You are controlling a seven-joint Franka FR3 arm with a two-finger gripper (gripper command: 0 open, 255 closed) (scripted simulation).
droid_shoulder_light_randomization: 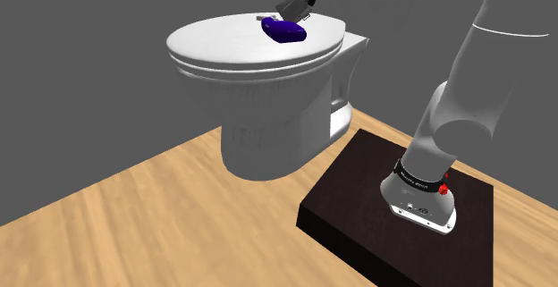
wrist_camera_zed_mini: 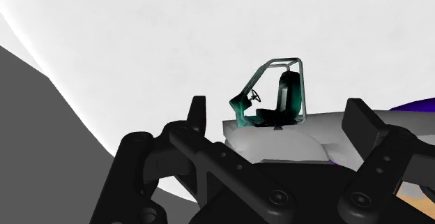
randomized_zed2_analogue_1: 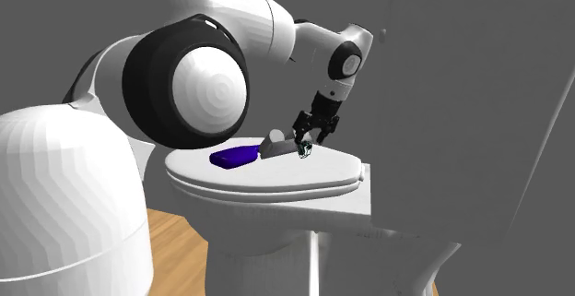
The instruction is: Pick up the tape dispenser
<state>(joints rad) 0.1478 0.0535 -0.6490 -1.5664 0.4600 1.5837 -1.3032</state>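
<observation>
Tape dispenser (droid_shoulder_light_randomization: 284, 30) first: it is purple with a grey end, and it lies on the shut lid (droid_shoulder_light_randomization: 224, 48) of a white toilet (droid_shoulder_light_randomization: 268, 133). In the shoulder view it sits at about 2 o'clock from the middle of the lid, near the back rim. In the second exterior view the purple part is at 9 o'clock from the claw, and the grey end is right by the fingers.

My claw (droid_shoulder_light_randomization: 301, 12) is down low over that grey end. In the wrist view its two black fingers (wrist_camera_zed_mini: 197, 114) stand apart, and the grey end lies between them. I think the claw is open and has hold of nothing yet. I cannot tell if one finger is touching the grey part.

So I judge I am on the step of getting the claw around the dispenser, just before the squeeze. Next I would need to close the fingers on the grey end and then lift straight up. The grey end looks smooth and slanted, so it might slip.

A tiny green frame (wrist_camera_zed_mini: 272, 93) with a dark seat in it stands on the lid just past the fingers. I should not knock it.

The toilet is the one thing here that can hold stuff. Its lid is down, so I cannot see into the bowl. The dispenser is on top, not inside.
</observation>
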